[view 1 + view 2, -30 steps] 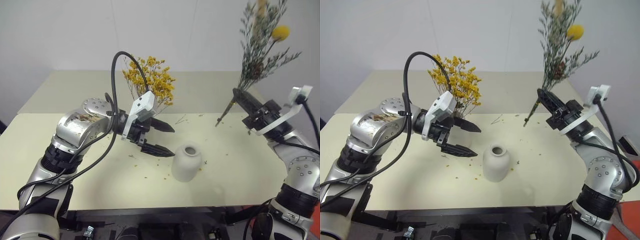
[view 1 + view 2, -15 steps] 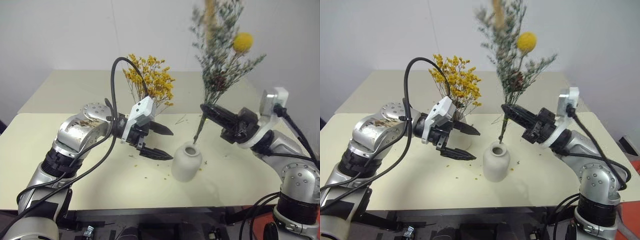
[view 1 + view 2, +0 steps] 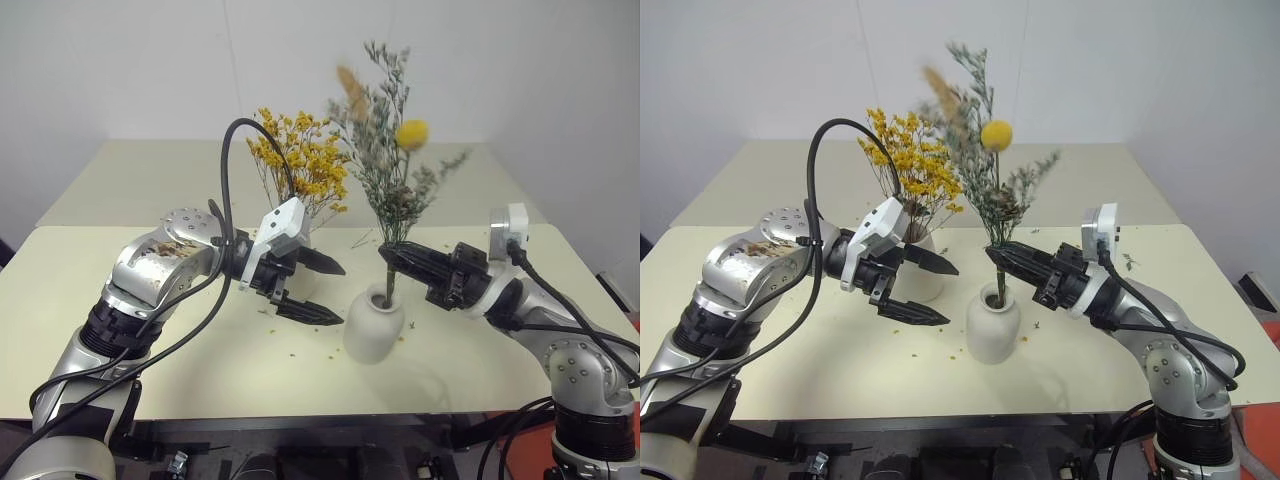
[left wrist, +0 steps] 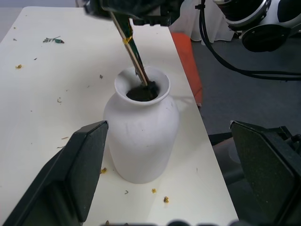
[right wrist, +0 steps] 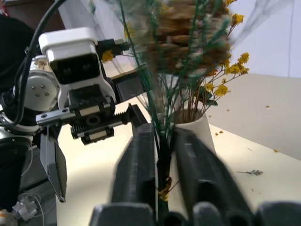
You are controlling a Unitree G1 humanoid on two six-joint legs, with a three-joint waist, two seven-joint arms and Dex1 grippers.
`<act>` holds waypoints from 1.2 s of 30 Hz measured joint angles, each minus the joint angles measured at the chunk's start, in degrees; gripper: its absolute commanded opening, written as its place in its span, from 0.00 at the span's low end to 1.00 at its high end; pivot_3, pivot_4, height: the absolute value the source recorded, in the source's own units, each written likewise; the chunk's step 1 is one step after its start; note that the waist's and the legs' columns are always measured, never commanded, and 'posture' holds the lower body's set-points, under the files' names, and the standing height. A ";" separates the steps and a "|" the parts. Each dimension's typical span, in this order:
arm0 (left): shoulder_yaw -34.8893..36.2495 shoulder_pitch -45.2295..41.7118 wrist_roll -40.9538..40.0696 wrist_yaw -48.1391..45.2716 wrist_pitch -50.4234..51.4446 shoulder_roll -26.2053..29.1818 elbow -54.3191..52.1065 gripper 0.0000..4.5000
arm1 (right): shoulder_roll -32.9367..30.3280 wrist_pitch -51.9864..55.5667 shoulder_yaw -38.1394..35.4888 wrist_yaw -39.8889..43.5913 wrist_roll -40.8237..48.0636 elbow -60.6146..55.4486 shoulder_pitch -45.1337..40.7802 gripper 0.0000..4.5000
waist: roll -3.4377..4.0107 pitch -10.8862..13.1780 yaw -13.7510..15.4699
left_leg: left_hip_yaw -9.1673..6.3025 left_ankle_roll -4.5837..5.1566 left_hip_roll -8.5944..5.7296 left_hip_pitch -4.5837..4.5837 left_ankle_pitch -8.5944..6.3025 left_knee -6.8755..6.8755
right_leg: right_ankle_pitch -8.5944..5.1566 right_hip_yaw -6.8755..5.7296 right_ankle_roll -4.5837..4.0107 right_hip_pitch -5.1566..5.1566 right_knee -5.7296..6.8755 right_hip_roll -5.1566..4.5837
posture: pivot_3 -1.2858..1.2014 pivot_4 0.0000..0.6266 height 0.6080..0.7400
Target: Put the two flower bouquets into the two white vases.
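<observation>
The grey-green bouquet (image 3: 385,170) with its yellow ball flower (image 3: 411,133) stands with its stem ends in the mouth of the shorter, rounded white vase (image 3: 372,328) at mid-table. My right gripper (image 3: 392,255) reaches in from the right just above that mouth. Its fingers (image 5: 141,155) sit slightly apart, one on each side of the stems. The yellow-orange bouquet (image 3: 305,160) stands in the taller white vase (image 3: 923,280), partly hidden behind my left gripper (image 3: 340,295). That gripper is wide open and empty, left of the short vase (image 4: 141,136).
The cream table (image 3: 200,370) has small flower crumbs around the vases. A second table (image 3: 150,170) adjoins it at the back, by the white wall. An orange object (image 4: 186,56) lies beyond the table's right edge.
My right arm swung left and down, carrying the grey-green bouquet from high at the right to the short vase. Its stems entered the mouth and the fingers loosened. The left gripper stayed put.
</observation>
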 measured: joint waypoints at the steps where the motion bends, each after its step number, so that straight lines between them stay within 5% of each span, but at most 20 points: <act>1: 0.00 0.00 0.01 -0.06 -0.03 0.00 0.00 1.00 | -0.08 -0.47 -0.02 0.40 0.00 0.01 0.29 0.49 | 0.00 0.00 0.02 | 0.00 0.00 0.00 0.00 0.00 0.00 | 0.00 0.00 0.00 0.00 0.00 0.00 | 0.52 0.24 1.00; 8: 0.00 0.06 0.02 -0.38 -0.11 0.32 -0.02 1.00 | -2.14 -1.87 -0.65 2.76 0.11 0.09 3.97 0.99 | 0.00 0.00 0.10 | 0.00 0.00 0.00 0.00 0.00 0.00 | 0.00 0.00 0.00 0.00 0.00 0.00 | 0.52 0.24 1.00; 29: -0.16 -0.33 1.36 -0.57 -1.50 -0.48 0.84 1.00 | -6.36 -3.74 -1.99 5.50 -0.79 0.18 8.23 0.99 | -0.01 0.00 0.24 | 0.00 0.00 -0.02 -0.01 0.00 0.00 | -0.01 0.00 0.01 0.01 -0.02 -0.01 | 0.52 0.24 1.00; 36: -0.16 -0.36 1.35 -0.54 -1.30 -0.45 0.84 1.00 | -6.21 -1.36 -0.61 5.43 2.01 6.25 1.32 0.99 | 0.00 0.00 -0.05 | 0.00 0.00 0.01 0.04 0.00 0.00 | -0.01 0.01 0.00 0.02 0.00 0.02 | 0.52 0.24 1.00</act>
